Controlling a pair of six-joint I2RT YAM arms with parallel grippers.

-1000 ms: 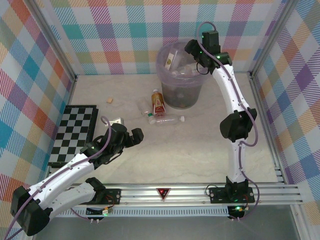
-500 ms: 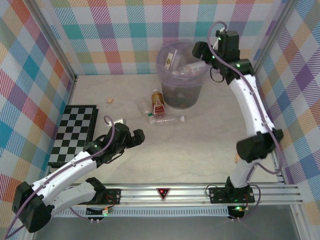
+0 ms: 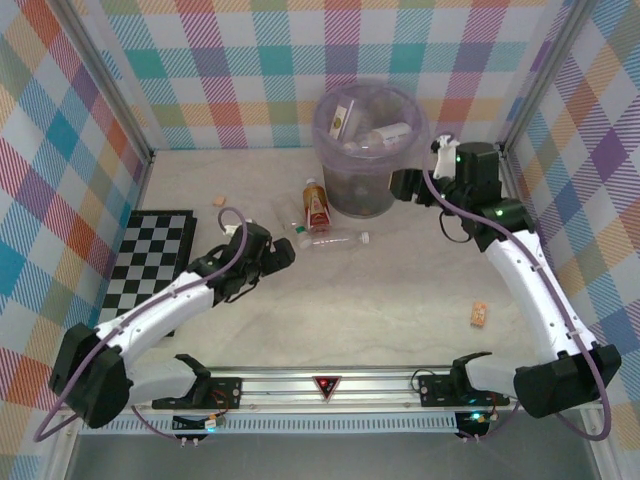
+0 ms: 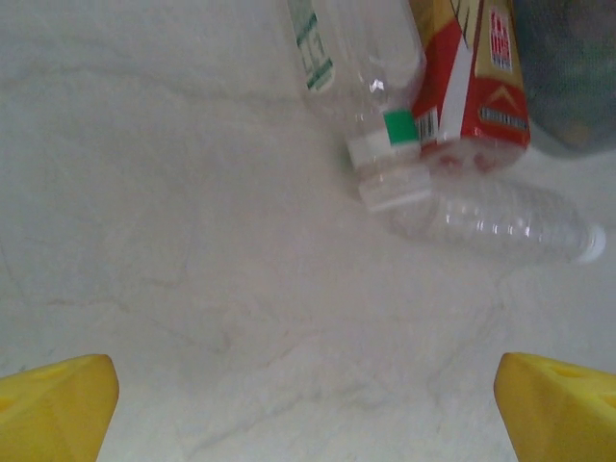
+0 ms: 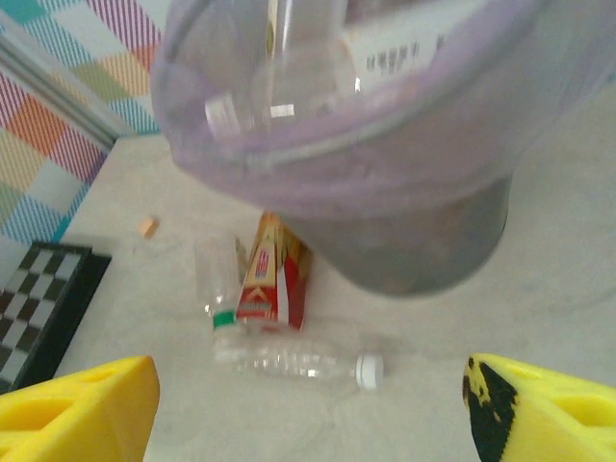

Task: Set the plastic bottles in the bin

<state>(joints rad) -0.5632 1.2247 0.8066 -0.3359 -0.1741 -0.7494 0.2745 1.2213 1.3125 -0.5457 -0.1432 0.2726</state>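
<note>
Three plastic bottles lie on the table in front of the bin (image 3: 368, 120): a red-labelled one (image 3: 317, 203), a clear one with a green band (image 3: 292, 222) and a clear one with a white cap (image 3: 338, 240). My left gripper (image 3: 285, 253) is open just left of them. In the left wrist view the left gripper (image 4: 308, 414) holds nothing, with the white-capped bottle (image 4: 491, 219) ahead of it. My right gripper (image 3: 398, 186) is open and empty beside the bin's right wall. Through the right gripper (image 5: 308, 423) I see the bin (image 5: 404, 183) and the white-capped bottle (image 5: 298, 361). Several bottles lie inside the bin.
A chessboard (image 3: 150, 265) lies at the left under my left arm. One tan block (image 3: 219, 200) sits left of the bottles and another (image 3: 479, 314) lies left of my right arm. A metal rail (image 3: 330, 385) runs along the near edge.
My right gripper drew back from above the bin and moved to its right side, opening wider; a white-labelled bottle now lies on top inside the bin. The left arm reached forward towards the bottles.
</note>
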